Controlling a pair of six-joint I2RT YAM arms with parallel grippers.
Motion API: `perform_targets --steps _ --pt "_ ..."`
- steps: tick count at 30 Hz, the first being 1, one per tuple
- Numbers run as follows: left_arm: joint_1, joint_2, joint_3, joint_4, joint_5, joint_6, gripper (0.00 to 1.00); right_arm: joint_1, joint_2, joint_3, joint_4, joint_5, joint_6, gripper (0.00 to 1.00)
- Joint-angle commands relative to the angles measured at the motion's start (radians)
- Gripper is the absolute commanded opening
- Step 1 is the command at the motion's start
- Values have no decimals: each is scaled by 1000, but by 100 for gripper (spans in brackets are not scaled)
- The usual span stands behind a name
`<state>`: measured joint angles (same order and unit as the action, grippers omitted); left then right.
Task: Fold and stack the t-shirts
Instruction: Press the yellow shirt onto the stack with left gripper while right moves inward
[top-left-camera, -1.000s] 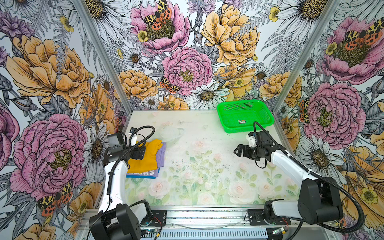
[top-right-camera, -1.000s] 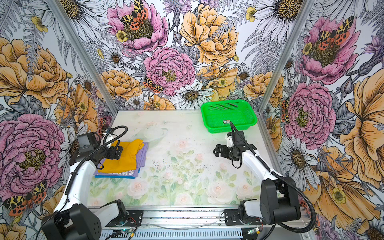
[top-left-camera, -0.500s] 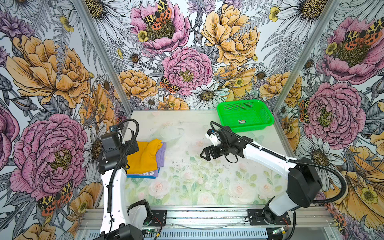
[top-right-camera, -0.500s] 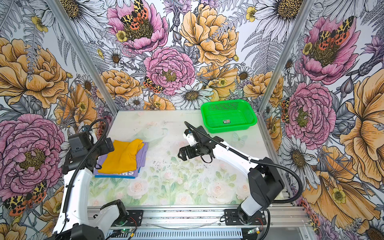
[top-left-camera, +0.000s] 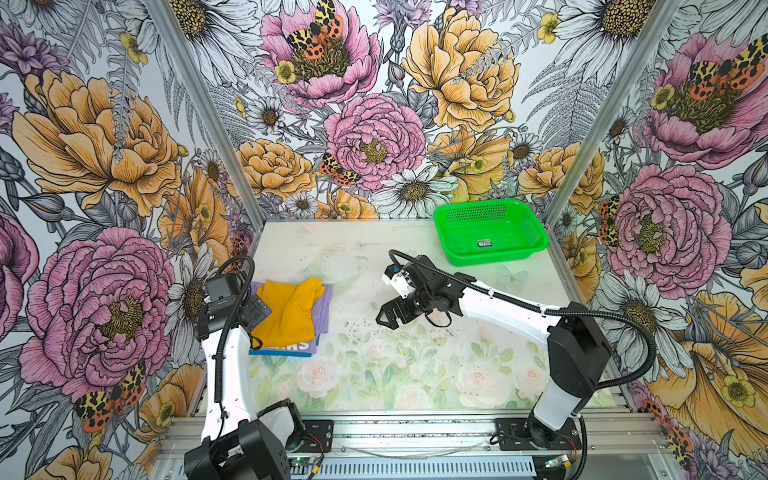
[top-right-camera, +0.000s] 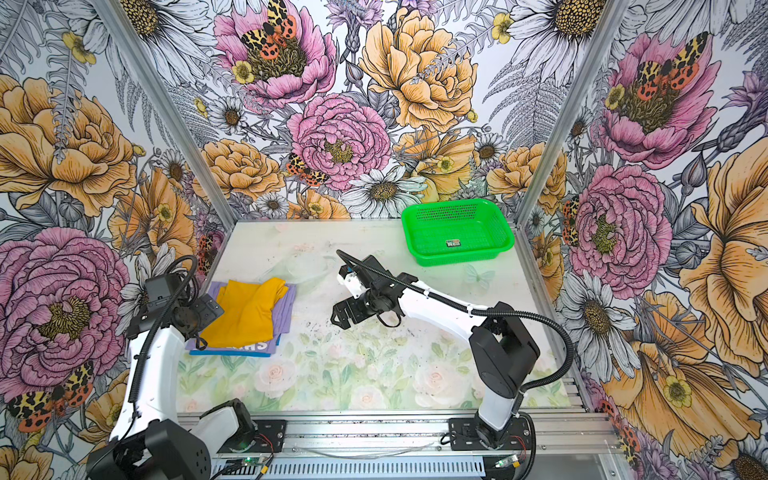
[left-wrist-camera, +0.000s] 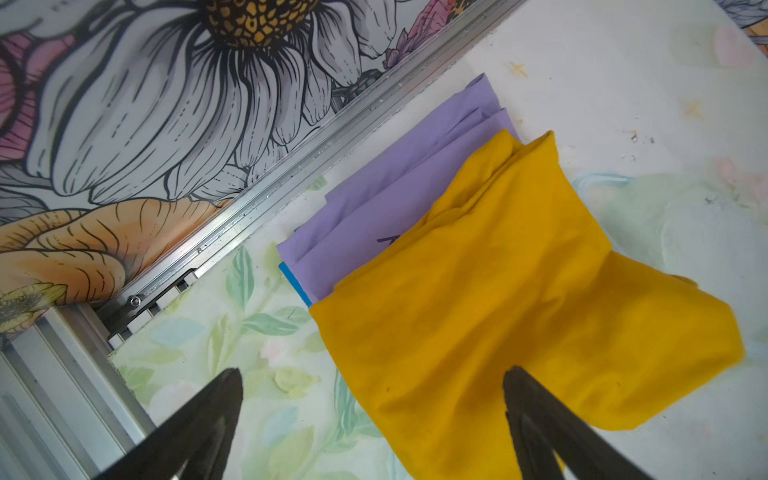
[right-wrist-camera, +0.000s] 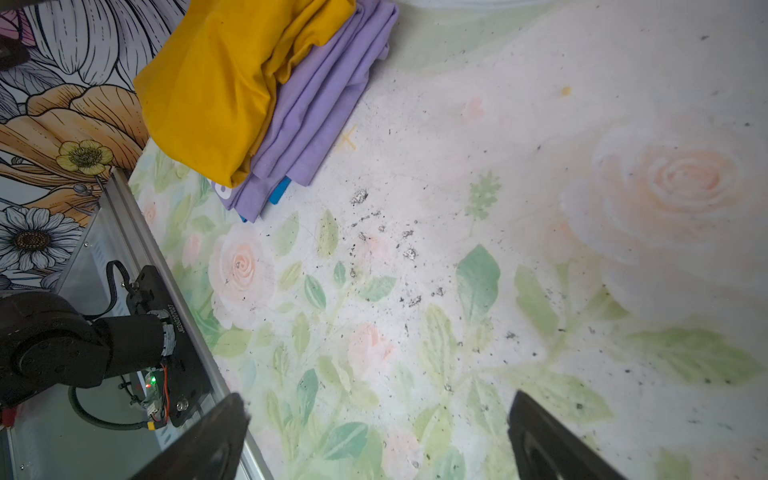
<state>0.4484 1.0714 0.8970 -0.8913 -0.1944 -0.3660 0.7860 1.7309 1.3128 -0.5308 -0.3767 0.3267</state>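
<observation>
T-shirts (top-left-camera: 291, 316) (yellow topmost) lie stacked, long axis running front-to-back.

Three stacked t-shirts (top-left-camera: 291, 316), one green mesh basket (top-left-camera: 494, 258), two robot hands, left hand (left-wrist-camera: 372, 376), right hand (right-wrist-camera: 378, 401)

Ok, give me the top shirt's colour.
The top shirt is plain mustard yellow, clearest in the left wrist view.
</observation>
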Motion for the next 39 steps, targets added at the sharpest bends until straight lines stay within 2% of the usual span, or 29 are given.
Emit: perform_targets --steps 1,4,7,10,13,18,26,31,39 --pt "23 68 -8 -8 -23 -99 98 -3 -14 31 -5 -19 -8 99" --pt "23 109 -25 -4 -59 -180 89 -5 -14 35 -14 -14 0 100" --pt "30 120 -54 19 -107 -218 75 -6 -18 38 -20 -6 8 99" --pt "56 110 -98 76 -74 -232 66 -6 -23 36 -21 6 15 100" --pt "70 120 -99 80 -72 -251 61 -5 -28 30 -24 14 19 100" --pt "87 133 -122 104 -76 -298 58 -7 -37 23 -28 29 19 99" --pt "91 157 -176 211 -57 -376 41 -12 -52 2 -37 43 15 100" --pt "89 165 -175 233 -63 -379 23 -20 -56 -9 -37 49 17 100" --pt "90 108 -198 260 -58 -363 11 -22 -40 -2 -37 47 20 99"
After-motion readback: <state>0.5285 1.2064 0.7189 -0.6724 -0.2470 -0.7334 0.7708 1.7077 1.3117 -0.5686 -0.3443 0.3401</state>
